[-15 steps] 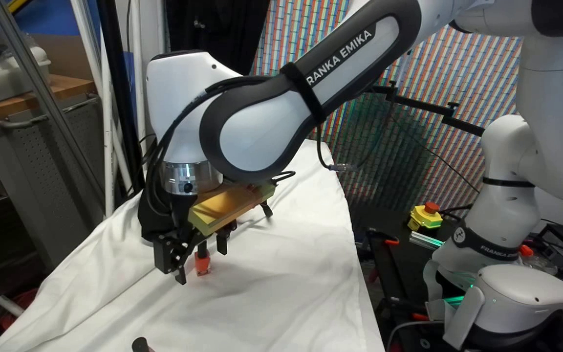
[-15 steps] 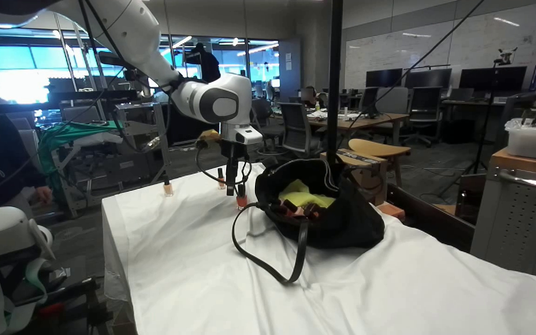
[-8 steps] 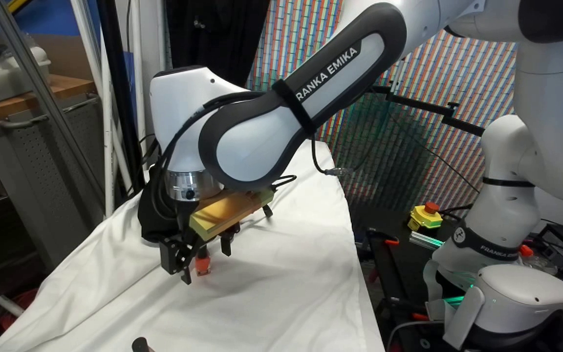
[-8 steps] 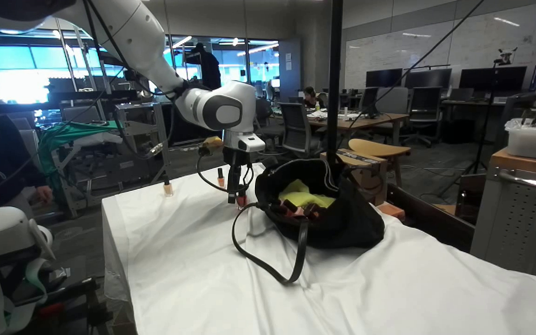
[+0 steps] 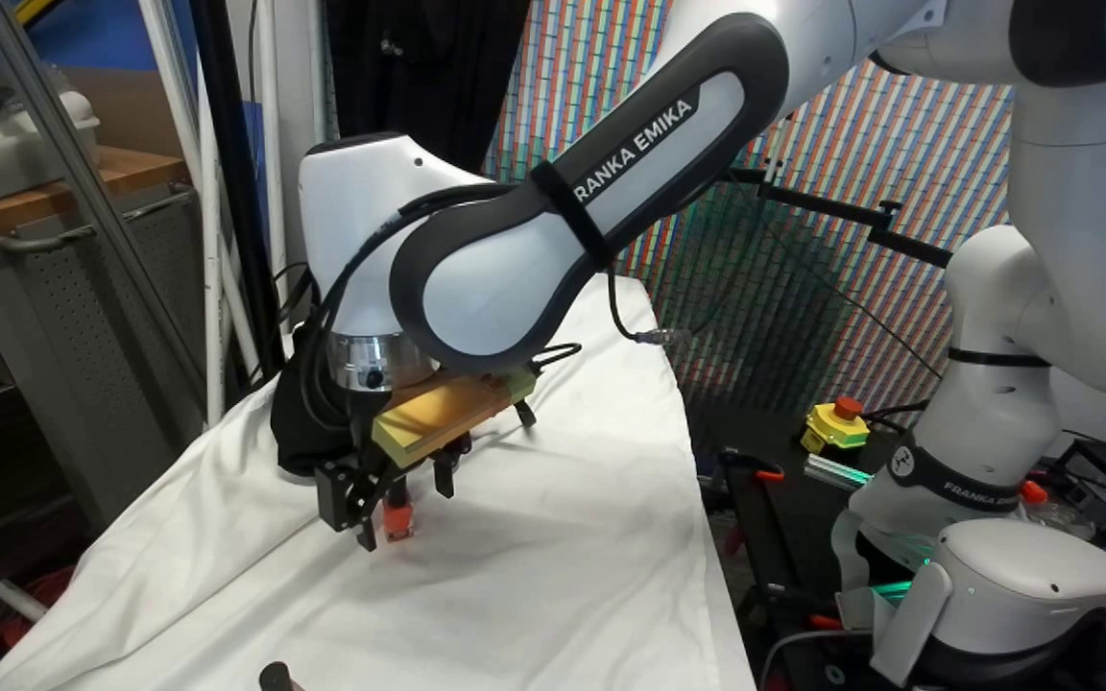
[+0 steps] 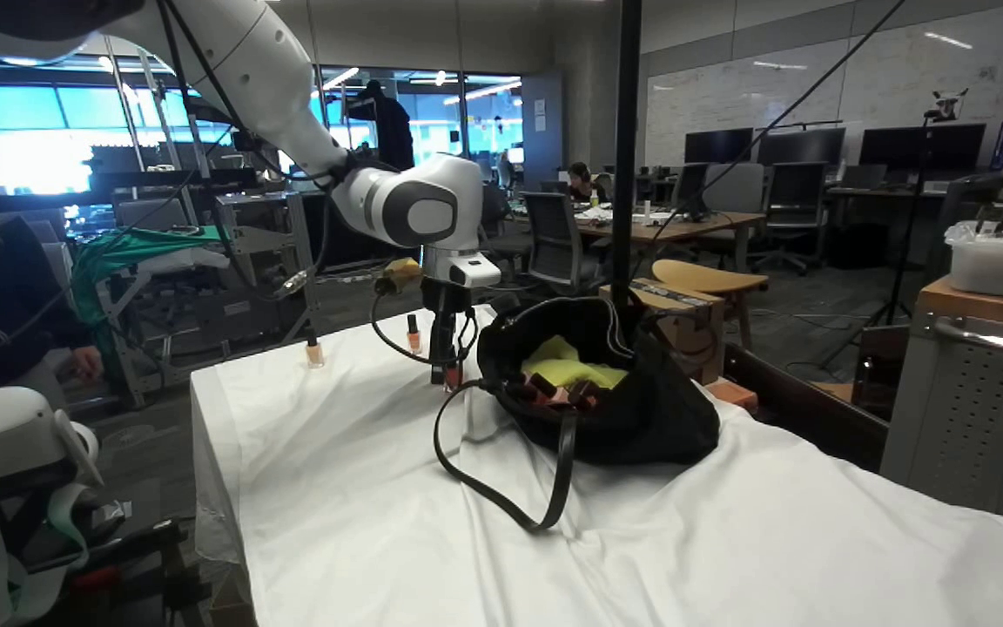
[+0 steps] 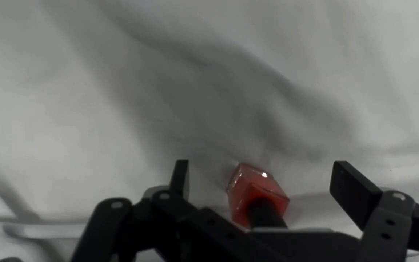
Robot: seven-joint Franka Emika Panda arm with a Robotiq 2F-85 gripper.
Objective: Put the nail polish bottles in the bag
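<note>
In the wrist view, one of the fingers [image 7: 179, 178] stands at nine o'clock from the upright red nail polish bottle [image 7: 255, 189], the facing one at three; spread wide, they grip nothing. The bottle's long axis rises between them from the tabletop [image 6: 336, 488], so closing looks due. In an exterior view the arm [image 6: 288, 113] slopes in from ten o'clock and ends pointing to six; the bag [image 6: 645, 422] lies at three from the bottle.

I'm in robotics lab, mixed with open office space. My own arm [image 5: 505, 269] marked Franka Emika. Around me: yellow-and-red emergency stop [image 5: 836, 426], VR headset [image 5: 1028, 581], perforated metal cabinet [image 5: 126, 331]. Farther off, in exterior view: cluttered wooden desk [image 6: 719, 225], office chairs [image 6: 796, 205], monitors [image 6: 804, 148], faintly scribbled whiteboard [image 6: 850, 87], tripod [image 6: 913, 235].
</note>
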